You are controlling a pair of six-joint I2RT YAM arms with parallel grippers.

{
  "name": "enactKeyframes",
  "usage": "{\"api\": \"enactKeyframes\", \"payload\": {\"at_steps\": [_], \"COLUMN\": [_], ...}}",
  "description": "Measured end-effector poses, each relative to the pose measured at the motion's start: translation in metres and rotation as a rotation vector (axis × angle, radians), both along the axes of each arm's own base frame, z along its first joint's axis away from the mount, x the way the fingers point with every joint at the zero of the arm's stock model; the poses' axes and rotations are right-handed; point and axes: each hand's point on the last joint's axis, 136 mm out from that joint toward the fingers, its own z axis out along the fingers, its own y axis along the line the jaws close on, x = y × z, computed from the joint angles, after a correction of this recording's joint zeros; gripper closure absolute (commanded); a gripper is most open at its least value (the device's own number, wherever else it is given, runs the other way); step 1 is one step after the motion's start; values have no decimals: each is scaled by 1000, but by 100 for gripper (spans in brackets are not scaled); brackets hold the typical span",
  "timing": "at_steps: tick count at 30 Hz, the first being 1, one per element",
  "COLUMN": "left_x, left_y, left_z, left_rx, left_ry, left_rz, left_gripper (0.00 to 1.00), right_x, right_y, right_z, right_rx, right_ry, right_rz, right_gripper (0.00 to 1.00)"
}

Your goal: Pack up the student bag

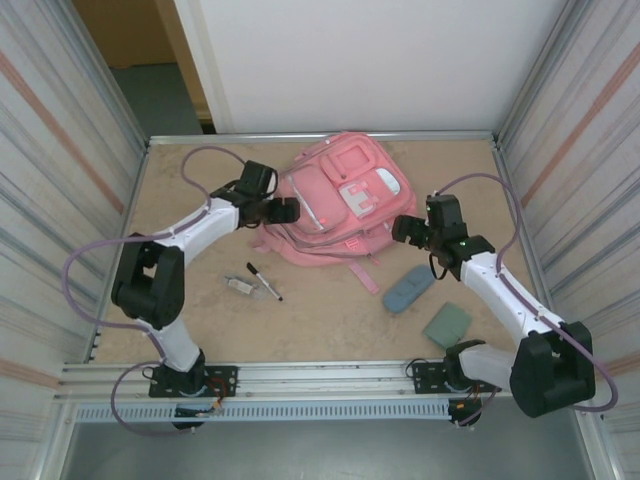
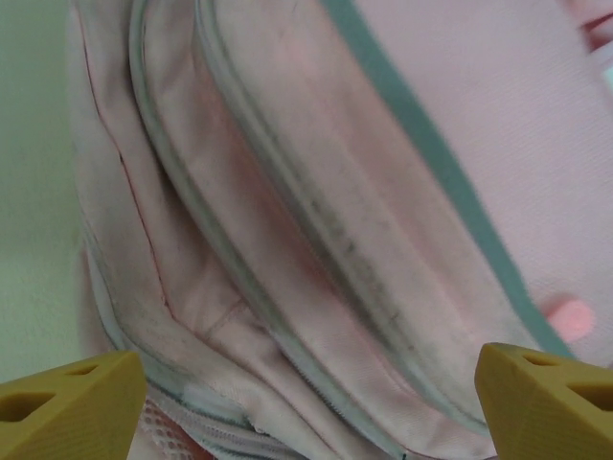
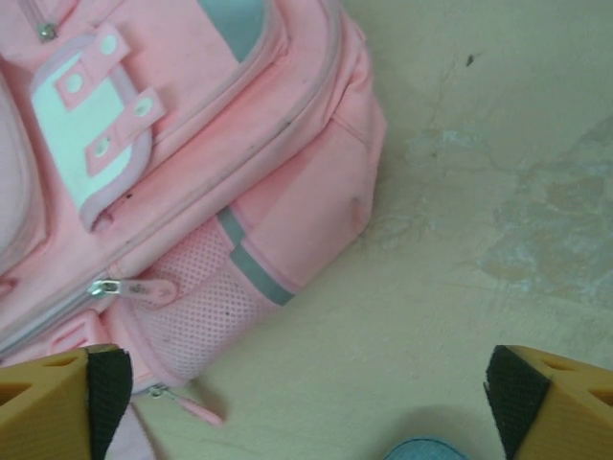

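The bag is laid flat at the upper centre of the overhead frame. The left gripper at its left edge and the right gripper at its right are opened wide, with nothing grasped.

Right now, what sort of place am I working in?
Most likely a walled-in robot test cell, not a classroom: striped panel walls box in a tan table, a metal rail for mounting runs along its near edge, and a pink backpack lies on it.
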Motion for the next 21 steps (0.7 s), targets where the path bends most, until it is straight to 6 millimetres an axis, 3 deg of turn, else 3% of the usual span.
{"api": "enactKeyframes", "payload": {"at_steps": [5, 8, 15, 21], "left_x": [-23, -33, -44, -49], "left_y": [4, 8, 15, 21], "left_z": [-31, -43, -45, -48], "left_rx": [5, 13, 3, -48], "left_ry": [78, 111, 88, 78], "left_rz": [19, 28, 44, 103], "left_gripper": [11, 11, 13, 13], "right_x": [8, 26, 56, 55], "right_y": [38, 58, 86, 104], "right_z": [-12, -22, -56, -84], "right_rx": [101, 118, 80, -62], "right_ry": [111, 204, 342, 396], "right_rz": [168, 243, 398, 537], "right_gripper": [27, 29, 34, 34]}}
